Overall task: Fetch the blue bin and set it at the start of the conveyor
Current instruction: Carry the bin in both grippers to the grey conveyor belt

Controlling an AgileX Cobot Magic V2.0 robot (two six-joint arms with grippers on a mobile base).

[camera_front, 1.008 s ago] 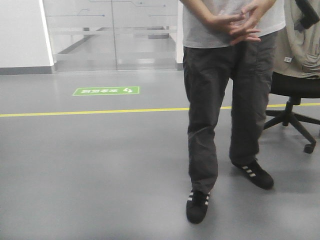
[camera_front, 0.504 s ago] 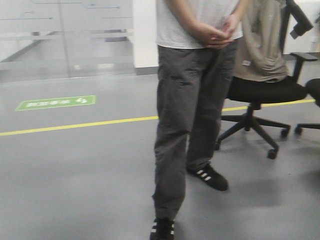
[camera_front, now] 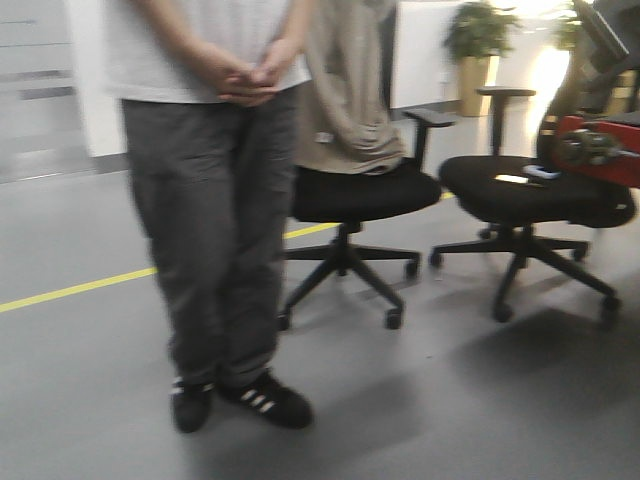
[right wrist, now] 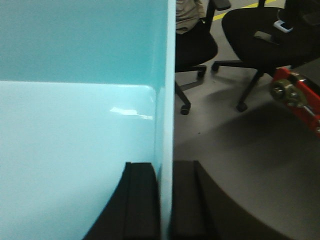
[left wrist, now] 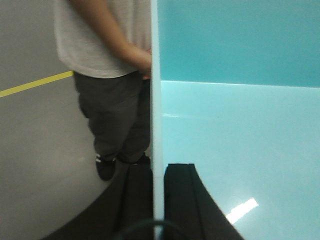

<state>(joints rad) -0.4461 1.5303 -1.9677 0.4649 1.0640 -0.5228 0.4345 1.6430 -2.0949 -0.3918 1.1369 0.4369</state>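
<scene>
I have the left gripper (left wrist: 157,170) pinching one wall of the bin (left wrist: 240,135), the right gripper (right wrist: 165,167) pinching the opposite wall; a person (camera_front: 215,200) stands ahead by chairs (camera_front: 365,192).

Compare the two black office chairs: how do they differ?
The centre chair has a beige garment over its back; the right-edge chair shows none. The right-edge chair's seat carries a small flat object; the centre chair's shows none. Both are black, with armrests and wheeled bases.

Left gripper (left wrist: 156,200) and right gripper (right wrist: 165,200), fingers (left wrist: 182,200) pinching blue bin (left wrist: 240,140) walls
</scene>
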